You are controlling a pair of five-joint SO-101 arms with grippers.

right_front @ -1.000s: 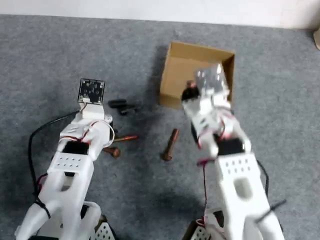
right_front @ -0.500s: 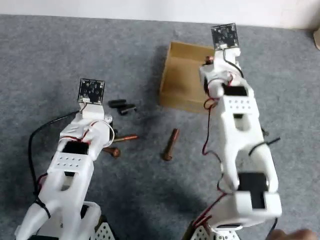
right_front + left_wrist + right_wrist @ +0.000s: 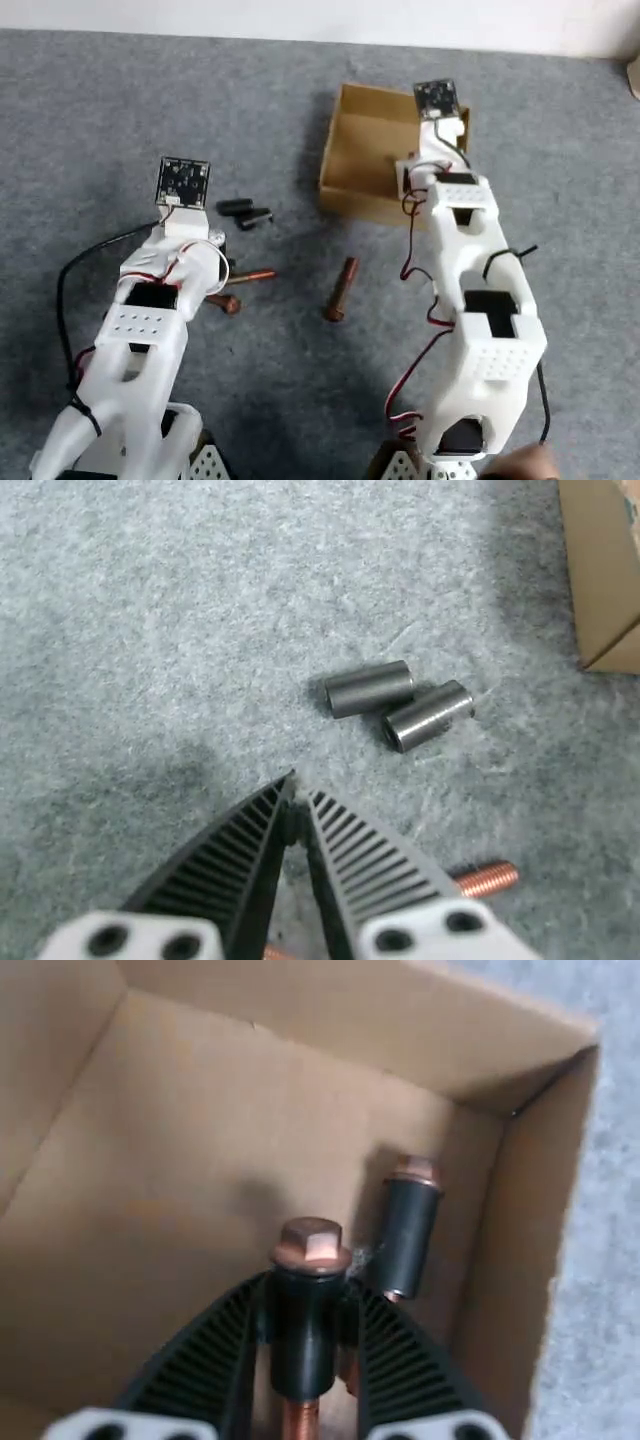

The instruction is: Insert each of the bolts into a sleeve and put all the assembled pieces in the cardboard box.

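High view: the cardboard box [image 3: 345, 150] stands near the desk's [image 3: 100, 100] far edge with my right arm [image 3: 470, 260] stretched over it, while three bare bolts [image 3: 340, 290] and two empty sleeves [image 3: 245, 212] lie mid-desk. Left wrist view: my left gripper [image 3: 297, 805] is pressed together on nothing, near the sleeves. Right wrist view: my right gripper [image 3: 310, 1288] pinches a sleeved bolt [image 3: 310, 1243] inside the box, beside an assembled piece [image 3: 408, 1225] lying by a box corner. I judge one delivered, one about to be, three bolts left.
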